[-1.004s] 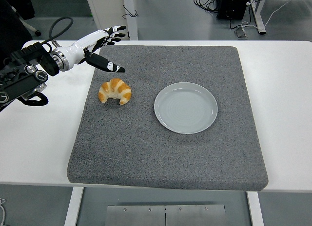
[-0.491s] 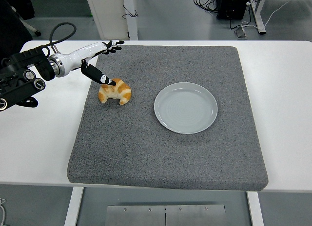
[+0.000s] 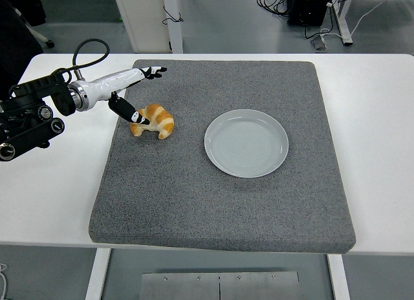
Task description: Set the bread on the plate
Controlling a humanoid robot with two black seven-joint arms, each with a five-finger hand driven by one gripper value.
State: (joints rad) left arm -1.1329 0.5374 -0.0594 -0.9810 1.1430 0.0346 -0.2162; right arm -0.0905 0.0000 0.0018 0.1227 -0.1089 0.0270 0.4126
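Note:
A golden croissant (image 3: pixel 155 121) lies on the grey mat (image 3: pixel 220 190), left of the empty pale plate (image 3: pixel 246 143). My left hand (image 3: pixel 138 96) reaches in from the left edge and sits just above and left of the croissant. Its thumb hovers over the croissant's left part, clear of the mat, while the other fingers (image 3: pixel 152 72) stretch out straight beyond the bread, well apart from it. The hand is open and grasps nothing. The right arm does not show.
The mat covers most of the white table (image 3: pixel 378 119). The arm's black forearm and cable (image 3: pixel 29 112) sit over the table's left side. Cables and a desk leg lie on the floor beyond the far edge.
The left hand has come down and toward me, from above the mat's far left corner to the croissant. Its thumb is now over the bread's left part. The croissant has not moved.

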